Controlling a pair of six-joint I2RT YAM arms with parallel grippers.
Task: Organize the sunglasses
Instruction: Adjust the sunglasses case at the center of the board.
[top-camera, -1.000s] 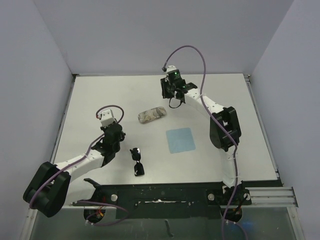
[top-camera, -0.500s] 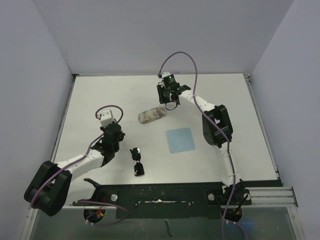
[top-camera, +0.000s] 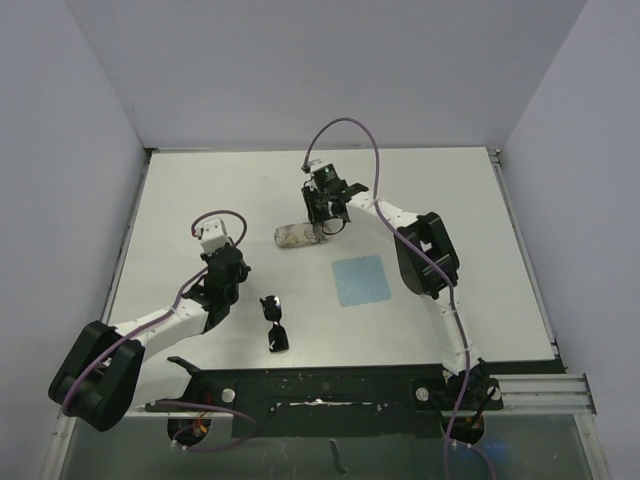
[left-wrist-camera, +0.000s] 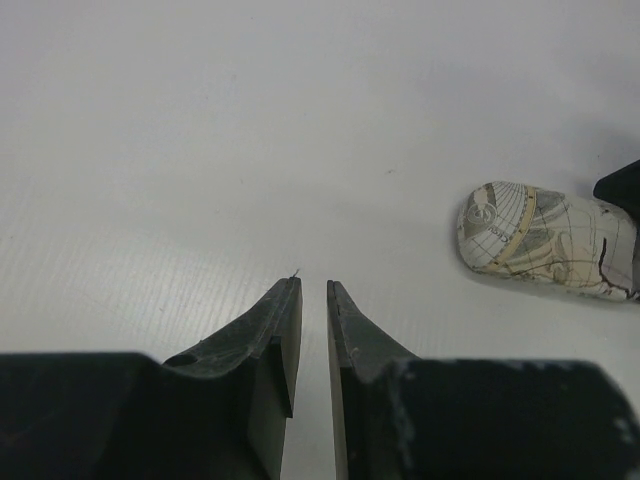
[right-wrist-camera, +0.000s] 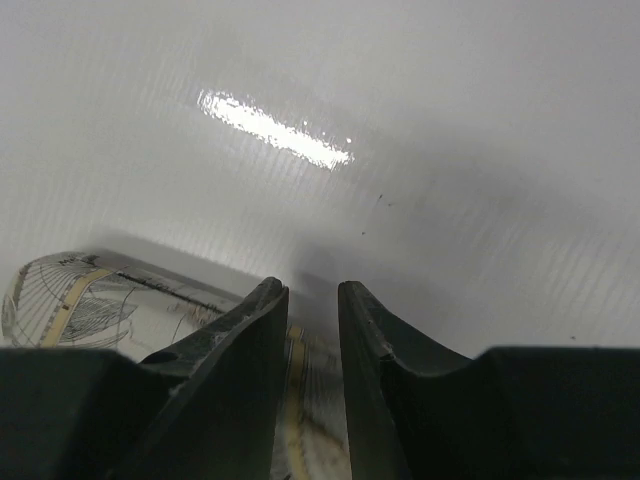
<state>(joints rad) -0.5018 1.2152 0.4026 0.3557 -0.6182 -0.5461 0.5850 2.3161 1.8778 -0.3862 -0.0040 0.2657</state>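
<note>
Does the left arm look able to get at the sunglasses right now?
Probably yes: the sunglasses lie on the table close beside the left gripper, nothing between. It faces away, jaws only narrowly apart, so it must turn and open.

One pair of sunglasses is counted, together with one patterned oval case and one light blue cloth. Two arms are counted: the left arm and the right arm.

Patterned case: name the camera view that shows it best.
Left wrist: the case lies large and sharp, its map-like print readable, only its right end hidden. Top external shows it small, the right gripper over one end. Right wrist shows only a part behind its own fingers.
</note>
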